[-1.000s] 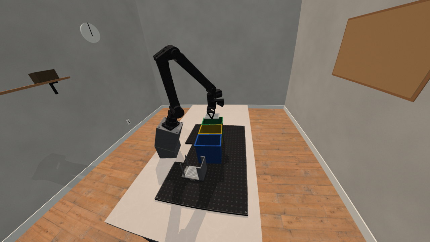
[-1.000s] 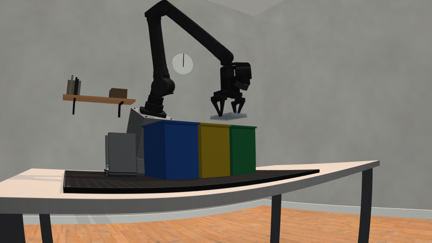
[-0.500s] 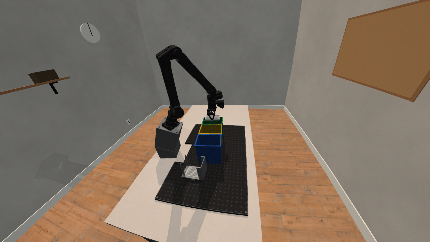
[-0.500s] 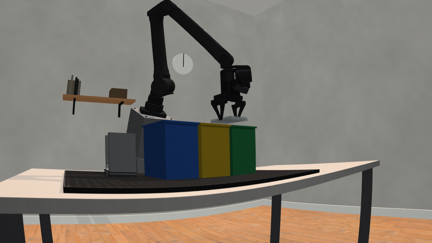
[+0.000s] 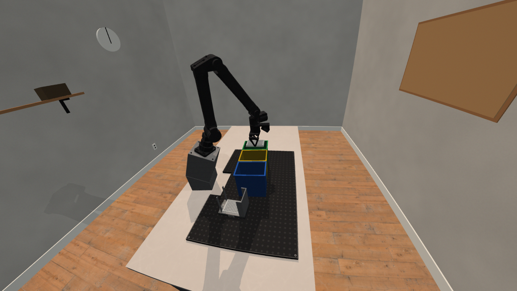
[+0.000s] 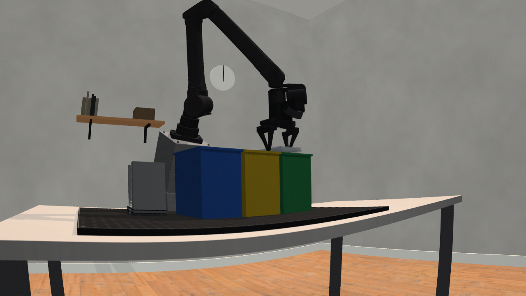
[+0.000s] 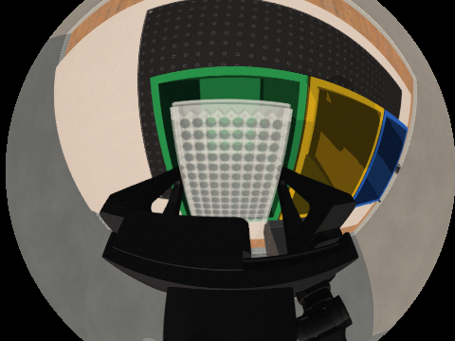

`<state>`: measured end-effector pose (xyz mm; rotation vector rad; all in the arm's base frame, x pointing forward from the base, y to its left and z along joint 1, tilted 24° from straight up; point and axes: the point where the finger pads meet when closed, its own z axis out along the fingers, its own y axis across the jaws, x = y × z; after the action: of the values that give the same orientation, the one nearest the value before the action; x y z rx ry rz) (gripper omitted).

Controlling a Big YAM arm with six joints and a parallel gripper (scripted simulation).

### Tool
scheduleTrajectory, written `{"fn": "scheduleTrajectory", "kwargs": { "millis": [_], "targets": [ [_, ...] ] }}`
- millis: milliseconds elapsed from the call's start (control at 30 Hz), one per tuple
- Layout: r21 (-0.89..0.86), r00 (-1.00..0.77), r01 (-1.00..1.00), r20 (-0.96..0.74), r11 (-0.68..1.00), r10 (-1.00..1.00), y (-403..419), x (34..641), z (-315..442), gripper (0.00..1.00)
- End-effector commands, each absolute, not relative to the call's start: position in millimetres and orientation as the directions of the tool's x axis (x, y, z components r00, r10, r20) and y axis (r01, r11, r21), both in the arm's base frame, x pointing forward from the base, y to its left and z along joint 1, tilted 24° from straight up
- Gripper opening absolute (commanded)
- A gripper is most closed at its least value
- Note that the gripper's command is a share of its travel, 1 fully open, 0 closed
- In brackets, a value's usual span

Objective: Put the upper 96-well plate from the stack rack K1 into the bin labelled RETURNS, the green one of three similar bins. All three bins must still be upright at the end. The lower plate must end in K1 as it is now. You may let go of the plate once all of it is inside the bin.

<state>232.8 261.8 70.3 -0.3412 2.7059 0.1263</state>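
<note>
Top view: black arm [image 5: 206, 90] on a grey pedestal [image 5: 200, 169] at the left edge of a pale table [image 5: 169, 231]; gripper [image 5: 253, 141] pointing down over the green bin [image 5: 248, 144], the farthest of three bins in a row, with the yellow bin [image 5: 253, 155] in the middle and the blue bin [image 5: 249, 180] nearest, all upright on a black perforated mat [image 5: 274, 224]; a white 96-well plate [image 5: 258, 142] clamped between the fingers at the green bin's mouth; stack rack K1 [image 5: 244, 203] near the blue bin, holding the lower plate [image 5: 229, 207]; wall clock [image 5: 108, 39], wooden shelf [image 5: 39, 104] and cork board [image 5: 462, 61] on the walls. Exterior view: gripper [image 6: 278, 144] with its fingers spread wide on the plate [image 6: 283, 148], which lies nearly level just at the green bin's [image 6: 296, 182] rim, its thin edge showing above the rim; yellow bin [image 6: 260, 182] and blue bin [image 6: 207, 182] to the left, sides touching; rack [image 6: 147, 186] left of the blue bin. Wrist view: plate [image 7: 230, 161] held at its near end between the black fingers, extending away over the open green bin [image 7: 166, 127], green rim visible on both sides and beyond the far end; yellow bin [image 7: 341, 133] and blue bin [image 7: 386, 161] to the right
</note>
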Motion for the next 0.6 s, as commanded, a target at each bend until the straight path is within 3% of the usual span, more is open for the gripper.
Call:
{"fn": "scheduleTrajectory", "kwargs": {
  "millis": [0, 567],
  "targets": [
    [0.049, -0.88, -0.265, -0.421, 0.963, -0.22, 269.3, 236.9, 77.4, 0.0],
    [0.04, -0.877, -0.286, -0.415, 0.958, -0.244, 273.2, 233.7, 72.6, 0.0]
  ]
}}
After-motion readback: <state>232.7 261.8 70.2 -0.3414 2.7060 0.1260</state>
